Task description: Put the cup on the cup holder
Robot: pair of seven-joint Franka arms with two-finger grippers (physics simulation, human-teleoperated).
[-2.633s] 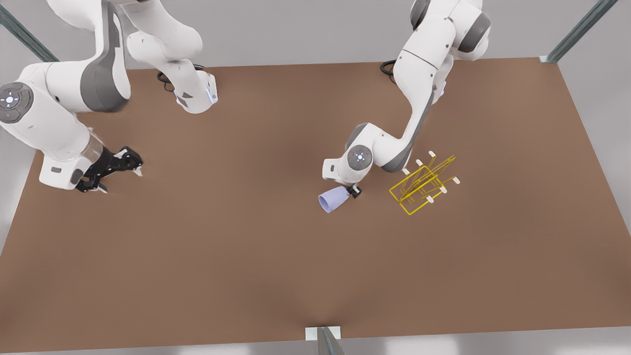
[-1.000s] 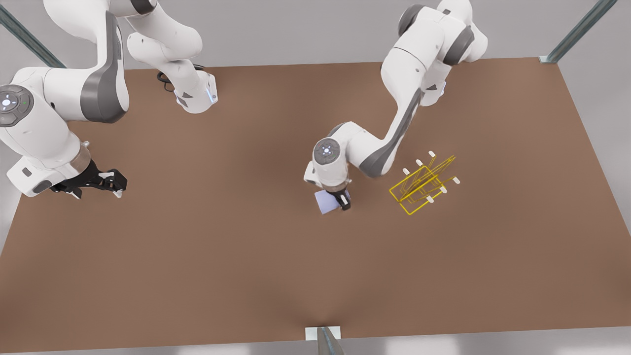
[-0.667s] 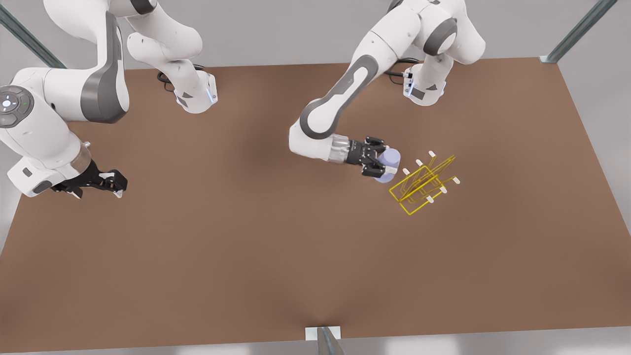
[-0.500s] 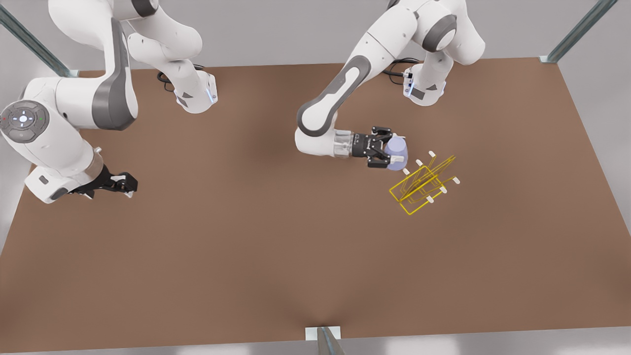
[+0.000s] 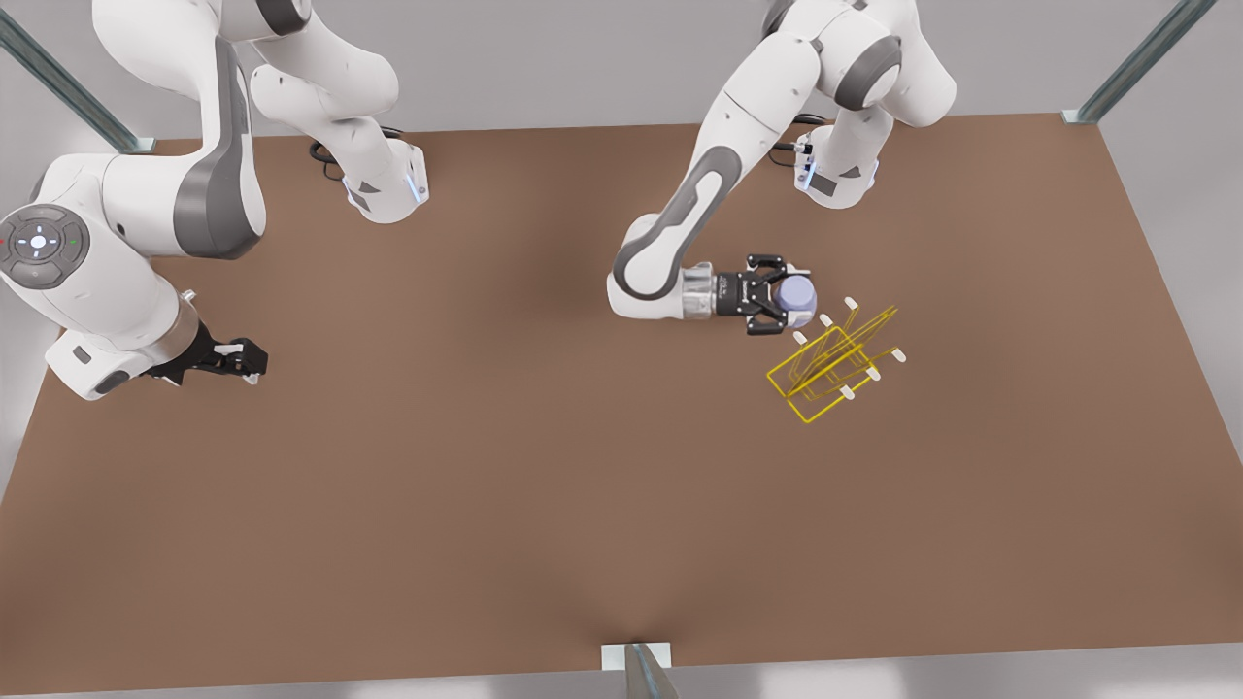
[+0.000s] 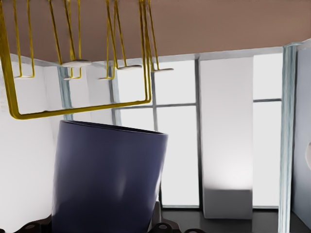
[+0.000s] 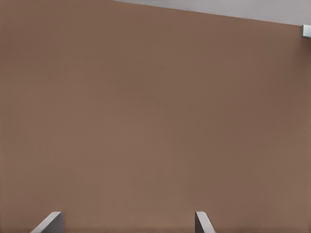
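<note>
The lavender-blue cup (image 5: 797,294) hangs above the table, held side-on with my left gripper (image 5: 787,307) shut on it. It sits just off the yellow wire cup holder (image 5: 830,366), close to the white-capped prongs on the side toward the front view's left. In the left wrist view the cup (image 6: 107,179) stands between the jaws, with the cup holder (image 6: 77,110) right beyond its rim. My right gripper (image 5: 248,357) waits low over the table at the front view's left. Its fingertips (image 7: 51,221) stand apart and open over bare brown table.
The brown table (image 5: 544,485) spreads wide around the rack. Both arm bases (image 5: 384,189) (image 5: 835,180) stand along its far edge. A metal post (image 5: 641,670) sits at the middle of the near edge.
The left arm swung the cup up from mid-table toward the rack, then edged it closer to the prongs. The right arm shifted slightly at the table's side.
</note>
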